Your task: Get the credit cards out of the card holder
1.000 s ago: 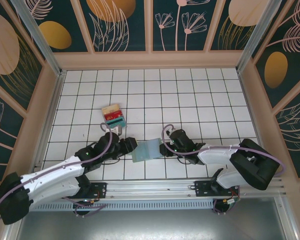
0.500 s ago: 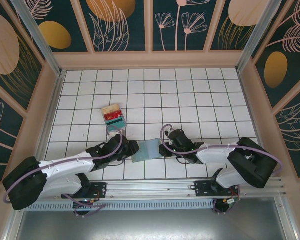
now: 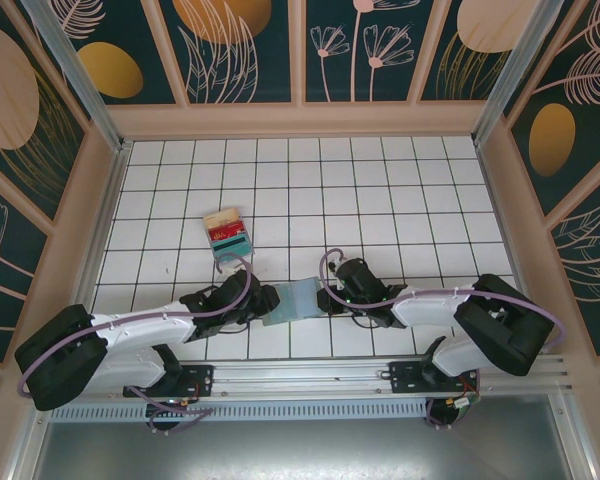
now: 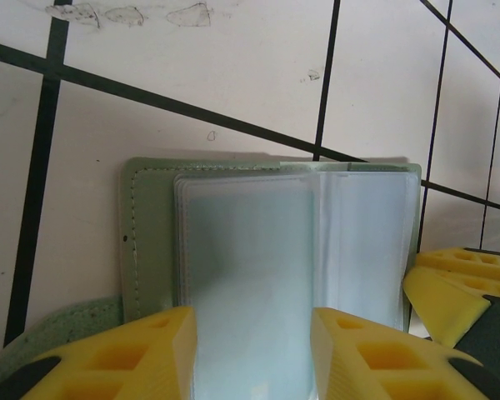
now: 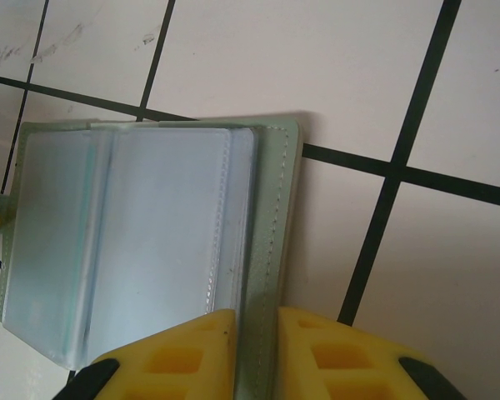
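The card holder [image 3: 298, 298] lies open on the tiles between my two grippers, a grey-green cover [image 4: 146, 242] with clear plastic sleeves [image 4: 242, 250] inside. No card face shows through the sleeves. My left gripper [image 3: 270, 300] is at its left end, open, its yellow fingers apart over a clear sleeve [image 4: 254, 321]. My right gripper [image 3: 325, 297] is shut on the stitched right edge of the cover [image 5: 277, 217], seen between its fingers [image 5: 257, 321]. A small stack of credit cards [image 3: 226, 229], tan, red and teal, lies farther back to the left.
White tiled floor [image 3: 380, 200] with black grid lines, walled by patterned panels on three sides. A metal rail [image 3: 310, 375] runs along the near edge by the arm bases. A yellow fingertip [image 4: 450, 283] of the right gripper shows beyond the holder's far end.
The left arm has stretched lower and brought its gripper in over the holder's left end. The right gripper has closed onto the cover's edge. The holder has stayed in about the same place.
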Robot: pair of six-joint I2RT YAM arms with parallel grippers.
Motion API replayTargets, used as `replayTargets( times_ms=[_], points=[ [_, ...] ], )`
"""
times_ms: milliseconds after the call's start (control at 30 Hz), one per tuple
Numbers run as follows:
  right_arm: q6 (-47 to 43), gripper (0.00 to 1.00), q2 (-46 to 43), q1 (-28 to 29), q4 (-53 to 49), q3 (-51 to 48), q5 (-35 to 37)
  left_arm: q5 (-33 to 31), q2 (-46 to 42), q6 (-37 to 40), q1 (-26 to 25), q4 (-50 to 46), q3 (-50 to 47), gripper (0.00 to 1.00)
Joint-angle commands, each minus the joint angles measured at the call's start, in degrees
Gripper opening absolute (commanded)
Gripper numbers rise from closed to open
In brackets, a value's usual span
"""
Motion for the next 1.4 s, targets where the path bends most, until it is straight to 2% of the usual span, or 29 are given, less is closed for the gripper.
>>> replayTargets(
  times_ms=[0, 233, 567, 867, 1067, 1233, 1367],
  points=[
    [-0.34, 0.21, -0.33, 0.54, -0.14, 1.03, -0.50, 0.26, 0.97, -1.12, -0.55, 0.20, -0.20, 0.41],
    [-0.25, 0.21, -0.42, 0.53, -0.18, 1.05, -0.42, -0.58, 1.87, -0.87, -0.71, -1.83, 0.50, 0.41],
    [-0.32, 0.21, -0.10, 0.54, -0.23, 1.23, -0.44, 3.42, 3.62, 0.38, -1.12, 5.99, 0.02, 0.42],
    [-0.34, 0.21, -0.24, 0.54, -0.45, 1.31, -0.28, 4.05, 4.59, 1.96, -1.76, 6.43, 2.13, 0.43],
    [-0.43, 0.21, -0.24, 0.50, -0.54, 1.33, -0.20, 4.20, 4.24, 3.17, -2.16, 6.52, 3.33, 0.59],
    [-0.43, 0.21, -0.25, 0.54, -0.72, 1.40, -0.18, 4.52, 3.90, 3.75, -2.32, 6.76, 3.35, 0.81],
    [-0.43, 0.21, -0.27, 0.53, -0.67, 1.40, -0.10, 4.07, 2.99, 3.62, -2.31, 5.83, 3.50, 0.85]
  ],
)
